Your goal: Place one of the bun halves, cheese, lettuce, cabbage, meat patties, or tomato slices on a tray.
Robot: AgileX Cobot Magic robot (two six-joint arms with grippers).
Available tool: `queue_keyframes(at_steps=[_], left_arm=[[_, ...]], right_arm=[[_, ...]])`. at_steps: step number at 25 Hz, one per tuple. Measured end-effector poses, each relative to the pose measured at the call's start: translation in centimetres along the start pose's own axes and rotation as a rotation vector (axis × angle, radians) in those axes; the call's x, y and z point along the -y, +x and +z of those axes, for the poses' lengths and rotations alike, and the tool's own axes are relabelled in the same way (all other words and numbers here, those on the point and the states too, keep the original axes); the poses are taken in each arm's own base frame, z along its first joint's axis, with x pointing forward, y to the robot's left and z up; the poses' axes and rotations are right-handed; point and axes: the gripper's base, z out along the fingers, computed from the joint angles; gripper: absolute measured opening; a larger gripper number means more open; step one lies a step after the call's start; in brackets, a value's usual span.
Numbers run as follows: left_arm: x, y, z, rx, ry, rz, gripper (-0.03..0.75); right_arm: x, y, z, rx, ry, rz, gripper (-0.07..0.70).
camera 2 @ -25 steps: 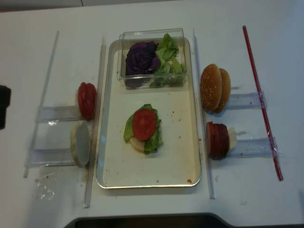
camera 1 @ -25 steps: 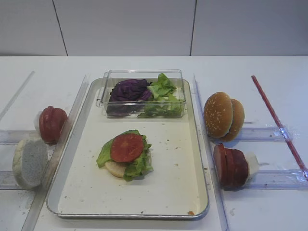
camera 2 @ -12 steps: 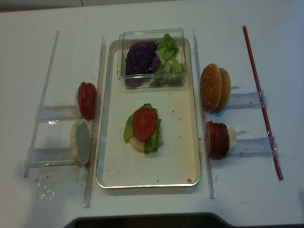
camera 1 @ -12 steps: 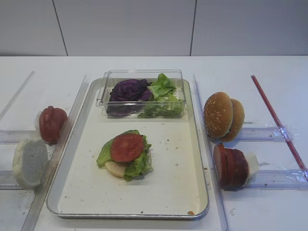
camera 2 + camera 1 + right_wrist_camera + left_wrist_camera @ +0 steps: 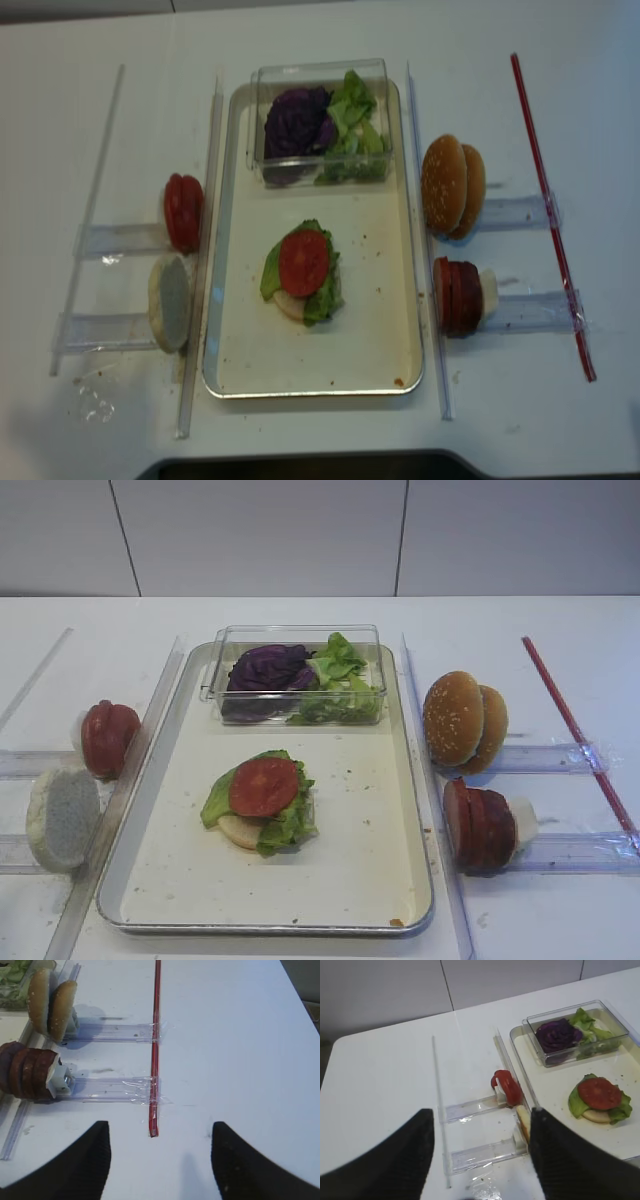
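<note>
- Tray (image 5: 170, 880) sits mid-table, long side running from the near edge toward the far edge.
- On the tray floor, just left of center, I see a stack: a pale bun half (image 5: 243, 830) at the bottom, lettuce (image 5: 285, 820) over it, and one tomato slice (image 5: 264, 786) on top.
- A clear plastic box (image 5: 298, 636) sits at the tray's far end, with purple cabbage (image 5: 266, 670) in its left part and more green leaves (image 5: 337, 685) on the right.
- Left of the tray, off it: spare tomato slices (image 5: 108, 738) stand on edge in a clear holder, with a pale bun disc (image 5: 62, 816) nearer the near edge.
- Right of the tray, off it: two sesame bun tops (image 5: 464, 721) stand on edge; meat patties (image 5: 479, 826) are stacked on edge nearer the near edge.
- A red strip (image 5: 575, 730) lies by the table's right edge, taped across the clear rails.
- Left gripper (image 5: 480, 1155): jaws wide apart, holding nothing, high over the table's left side.
- Right gripper (image 5: 160, 1160): jaws spread apart, holding nothing, over bare table near the red strip's end.
</note>
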Motion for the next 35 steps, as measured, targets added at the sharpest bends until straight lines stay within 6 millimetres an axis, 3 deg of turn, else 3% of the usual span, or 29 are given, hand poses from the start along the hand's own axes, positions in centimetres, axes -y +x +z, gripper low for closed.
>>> queue_keyframes(at_steps=[8,15,23,35], left_arm=[[-0.1,2.4,-2.2,0.082,-0.003,-0.008,0.388],[0.0,5.1,-2.4,0.096,-0.003,-0.002,0.388],[0.8,7.2,-1.4,0.071,0.068,-0.008,0.423],[1.6,9.6,2.7,-0.099,0.110,-0.008,0.440]], right_arm=[[0.0,0.0,0.0,0.000,0.000,0.000,0.457],[0.0,0.0,0.0,0.000,0.000,0.000,0.457],[0.0,0.0,0.0,0.000,0.000,0.000,0.457],[0.0,0.0,0.0,0.000,0.000,0.000,0.457]])
